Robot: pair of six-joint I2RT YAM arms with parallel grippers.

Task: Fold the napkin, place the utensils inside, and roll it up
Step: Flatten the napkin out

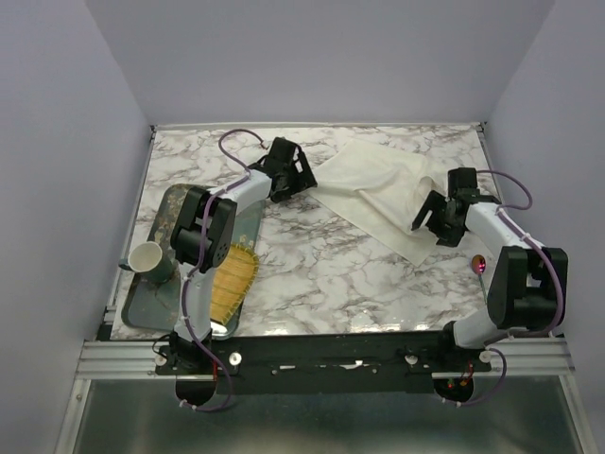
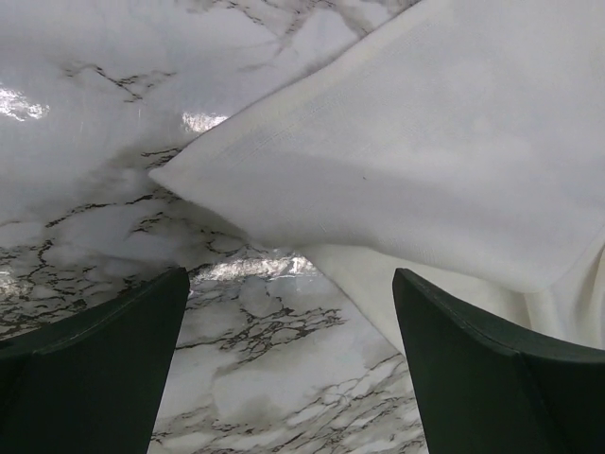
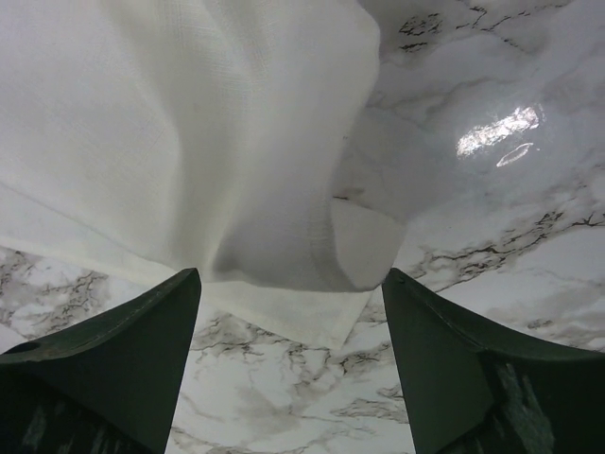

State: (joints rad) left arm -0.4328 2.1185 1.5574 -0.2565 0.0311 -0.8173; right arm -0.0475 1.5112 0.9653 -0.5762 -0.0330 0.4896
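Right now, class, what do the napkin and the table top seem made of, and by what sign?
The napkin: soft woven cloth, matte cream-white; fine weave and limp folds show. The table top: marble or marble-look laminate, glossy; grey veins, bright glare.

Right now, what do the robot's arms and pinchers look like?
Both arms, the left arm and right arm, have pale white tubes joined by chunky black joints. A thin purple cable loops along each one. The left gripper and right gripper are black, with two flat, wedge-shaped dark fingers each.
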